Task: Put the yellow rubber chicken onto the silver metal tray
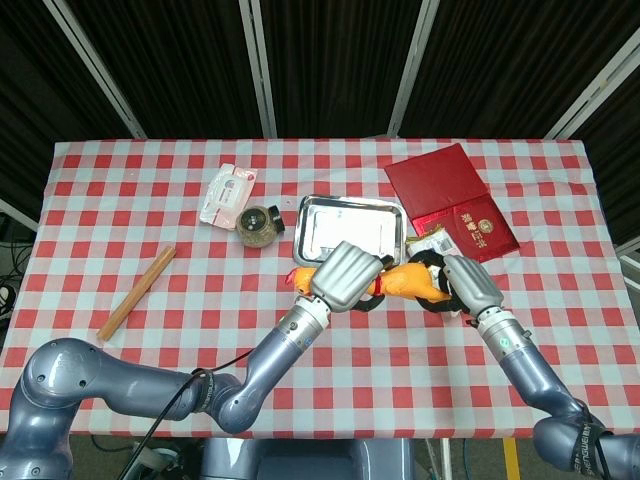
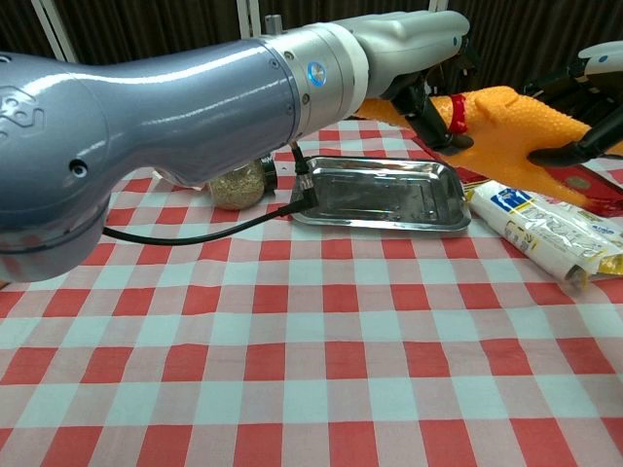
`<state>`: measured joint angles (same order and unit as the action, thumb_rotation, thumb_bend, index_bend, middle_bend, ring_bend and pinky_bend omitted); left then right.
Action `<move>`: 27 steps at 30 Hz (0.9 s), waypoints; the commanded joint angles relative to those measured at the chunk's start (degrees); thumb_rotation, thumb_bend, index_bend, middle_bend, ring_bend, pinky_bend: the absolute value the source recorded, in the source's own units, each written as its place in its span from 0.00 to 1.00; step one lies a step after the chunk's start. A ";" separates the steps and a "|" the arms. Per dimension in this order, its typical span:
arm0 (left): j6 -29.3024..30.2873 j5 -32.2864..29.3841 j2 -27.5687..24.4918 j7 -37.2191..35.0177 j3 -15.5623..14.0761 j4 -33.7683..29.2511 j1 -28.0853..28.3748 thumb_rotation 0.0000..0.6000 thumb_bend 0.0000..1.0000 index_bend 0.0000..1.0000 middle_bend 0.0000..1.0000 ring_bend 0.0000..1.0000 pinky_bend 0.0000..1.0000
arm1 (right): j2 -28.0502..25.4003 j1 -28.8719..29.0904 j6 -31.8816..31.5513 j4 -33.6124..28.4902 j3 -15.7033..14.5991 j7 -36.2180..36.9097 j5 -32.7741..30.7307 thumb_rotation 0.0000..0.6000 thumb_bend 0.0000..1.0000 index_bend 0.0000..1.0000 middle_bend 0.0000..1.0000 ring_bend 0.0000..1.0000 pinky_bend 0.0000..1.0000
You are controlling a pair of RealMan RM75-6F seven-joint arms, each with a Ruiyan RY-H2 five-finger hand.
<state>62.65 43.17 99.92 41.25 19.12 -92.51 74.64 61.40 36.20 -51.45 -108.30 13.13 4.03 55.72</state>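
The yellow rubber chicken [image 1: 410,282] [image 2: 506,122] with a red collar hangs in the air between both hands, above the table just in front of and to the right of the silver metal tray [image 1: 300,230] [image 2: 380,195]. My left hand [image 1: 345,275] [image 2: 409,39] grips its neck and head end. My right hand [image 1: 470,285] [image 2: 589,97] has its fingers around the body's far end. Nothing lies in the tray.
A small jar [image 1: 258,225] [image 2: 234,185] stands left of the tray. A snack packet [image 2: 545,233] lies right of it, under the chicken. Red booklets [image 1: 450,195] lie at the back right, a white packet [image 1: 228,193] at the back, and a wooden stick [image 1: 137,292] at the left.
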 commanded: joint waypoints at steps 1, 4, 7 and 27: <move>-0.23 -0.13 0.04 -0.07 0.04 -0.05 -0.05 1.00 0.69 0.70 0.78 0.67 0.77 | 0.30 0.04 -0.44 0.17 0.01 -0.63 -0.36 1.00 0.55 1.00 0.91 0.92 0.92; -0.41 -0.12 0.08 -0.08 0.07 -0.18 -0.06 1.00 0.69 0.70 0.78 0.67 0.77 | 0.50 0.05 -0.80 0.20 0.01 -1.06 -0.64 1.00 0.60 1.00 0.96 0.97 0.97; -0.43 0.03 0.12 -0.06 0.17 -0.31 -0.05 1.00 0.69 0.70 0.78 0.67 0.77 | 0.62 0.07 -0.98 0.26 0.04 -1.32 -0.91 1.00 0.62 1.00 0.98 0.99 0.99; -0.02 0.69 0.65 -0.33 0.49 2.14 -0.57 1.00 0.69 0.70 0.78 0.67 0.77 | -3.28 -0.35 5.91 0.34 -1.23 4.31 4.62 1.00 0.40 0.08 0.27 0.20 0.35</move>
<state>62.62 43.83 100.54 40.92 19.61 -90.39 74.09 58.19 35.90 -45.74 -108.14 11.88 8.01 60.07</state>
